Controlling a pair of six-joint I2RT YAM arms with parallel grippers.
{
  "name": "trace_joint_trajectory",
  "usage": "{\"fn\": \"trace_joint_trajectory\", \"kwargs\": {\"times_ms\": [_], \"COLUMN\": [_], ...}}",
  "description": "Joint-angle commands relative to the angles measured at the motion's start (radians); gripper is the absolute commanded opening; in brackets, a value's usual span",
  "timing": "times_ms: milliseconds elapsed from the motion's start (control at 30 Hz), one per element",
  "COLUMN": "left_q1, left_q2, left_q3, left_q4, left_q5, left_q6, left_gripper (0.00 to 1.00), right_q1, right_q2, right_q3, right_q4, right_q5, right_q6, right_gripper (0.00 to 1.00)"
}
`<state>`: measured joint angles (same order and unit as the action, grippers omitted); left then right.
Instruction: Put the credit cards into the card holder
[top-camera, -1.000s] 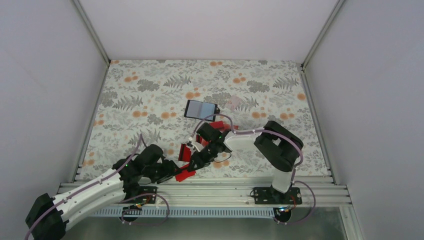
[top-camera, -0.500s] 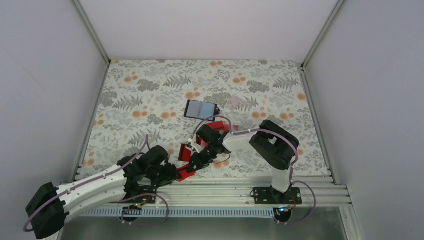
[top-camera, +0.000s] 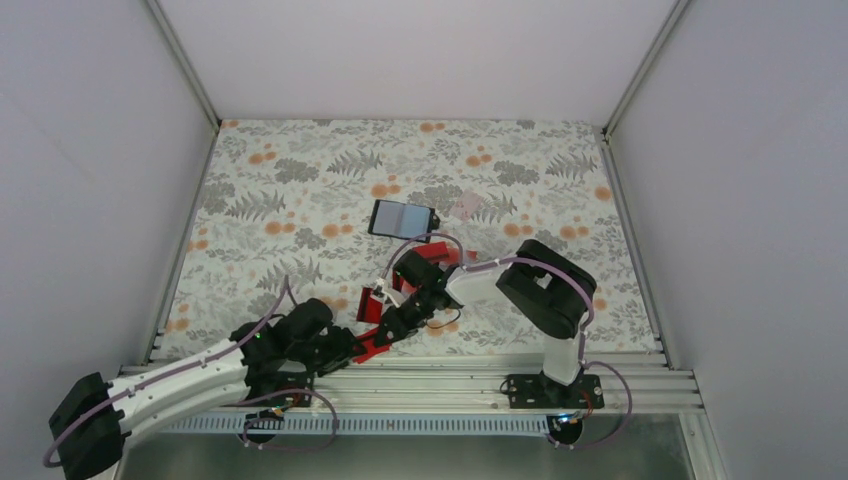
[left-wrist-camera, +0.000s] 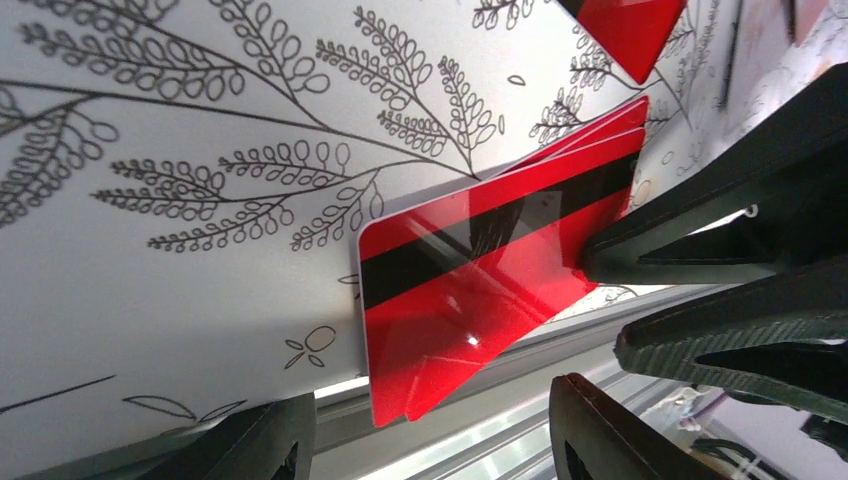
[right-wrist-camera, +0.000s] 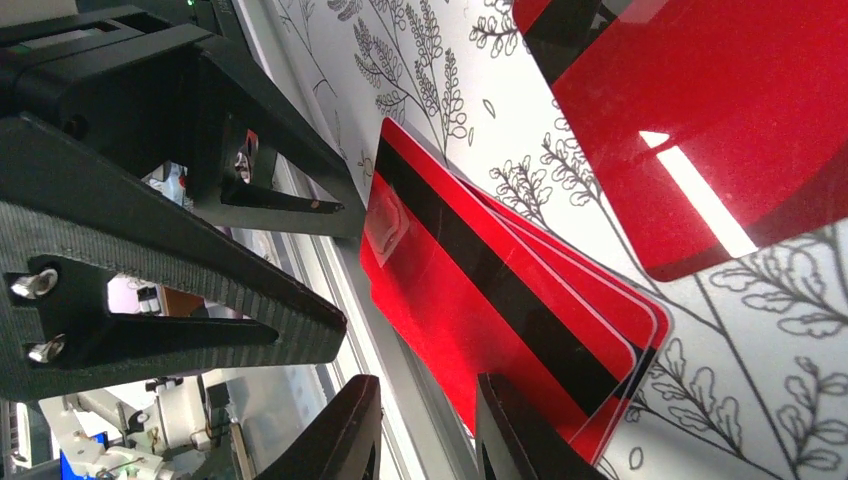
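A stack of glossy red credit cards (left-wrist-camera: 480, 270) with black stripes lies at the table's near edge and hangs over the rail; it also shows in the right wrist view (right-wrist-camera: 500, 280) and the top view (top-camera: 372, 347). My left gripper (left-wrist-camera: 430, 440) is open, its jaws spread wide on either side of the overhanging corner. My right gripper (right-wrist-camera: 425, 430) is narrowly open and empty, one fingertip (left-wrist-camera: 600, 262) against the stack's far end. The black card holder (top-camera: 403, 217) lies open farther back. More red cards (top-camera: 372, 300) lie behind the stack.
Another red card (right-wrist-camera: 720, 130) lies just beyond the stack. Red cards (top-camera: 432, 252) sit under the right arm, and a whitish card (top-camera: 468, 205) lies right of the holder. The metal rail (top-camera: 450, 375) runs along the near edge below the cards.
The right gripper has barely moved beside the stack. The left gripper has stayed at the near edge beside the stack. The cards have barely moved.
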<state>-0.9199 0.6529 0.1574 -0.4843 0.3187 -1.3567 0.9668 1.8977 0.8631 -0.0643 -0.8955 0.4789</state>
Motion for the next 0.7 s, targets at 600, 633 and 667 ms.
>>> {"fn": "trace_joint_trajectory", "kwargs": {"times_ms": [600,633,667], "left_q1": [-0.01,-0.011,-0.01], "left_q2": [-0.343,-0.345,-0.338], "left_q3": [-0.097,-0.099,-0.103], "left_q4": [-0.062,-0.048,-0.03], "left_q5": [-0.029,-0.031,-0.032], "left_q6": [-0.166,-0.167,-0.169], "left_gripper": [0.58,0.58,0.58], "right_q1": [0.013,0.013,0.012], "right_q2": [0.089,0.089,0.088], "right_q3": [-0.036,-0.036,-0.038], "right_q4": [-0.045,-0.044,-0.043], "right_q5": [0.059,0.061,0.062], "right_q6": [-0.04,-0.04,-0.04], "right_gripper": [0.25,0.25,0.25]}}
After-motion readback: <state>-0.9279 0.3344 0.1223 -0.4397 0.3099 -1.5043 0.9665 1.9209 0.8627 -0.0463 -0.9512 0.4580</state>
